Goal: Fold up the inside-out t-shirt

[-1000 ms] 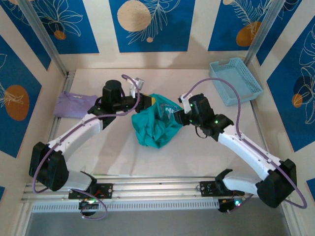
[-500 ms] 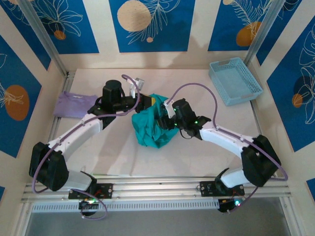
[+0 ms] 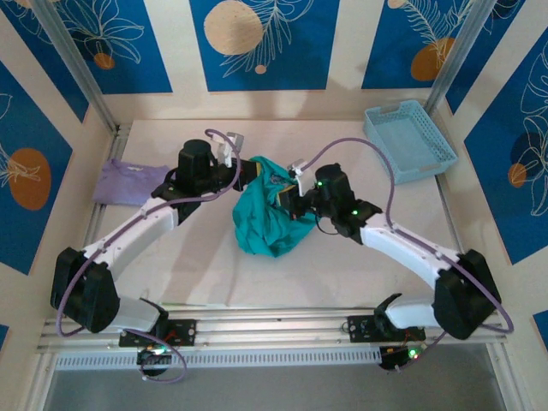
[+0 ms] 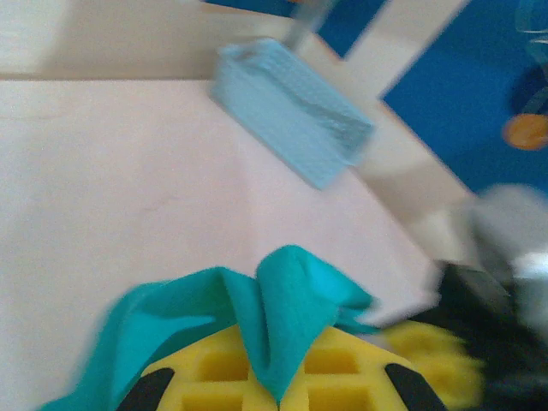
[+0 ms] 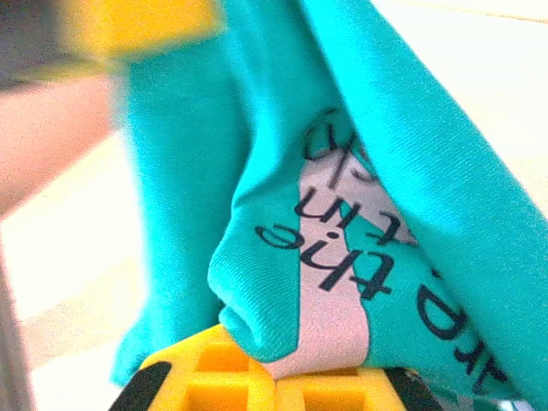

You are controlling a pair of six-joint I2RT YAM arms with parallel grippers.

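The teal t-shirt [image 3: 270,218] sits bunched mid-table, strung between the arms. The left gripper [image 3: 250,171] is clamped on a pinch of cloth at its top edge, and the right gripper [image 3: 289,193] is closed on a fold next to the white printed patch [image 5: 342,248]. Both bites look thin, just a ridge of fabric over the yellow pads [image 4: 193,387], so if the arms pull apart to spread it, I reckon one side slips out, or a claw drags two layers and it ends up twisted.
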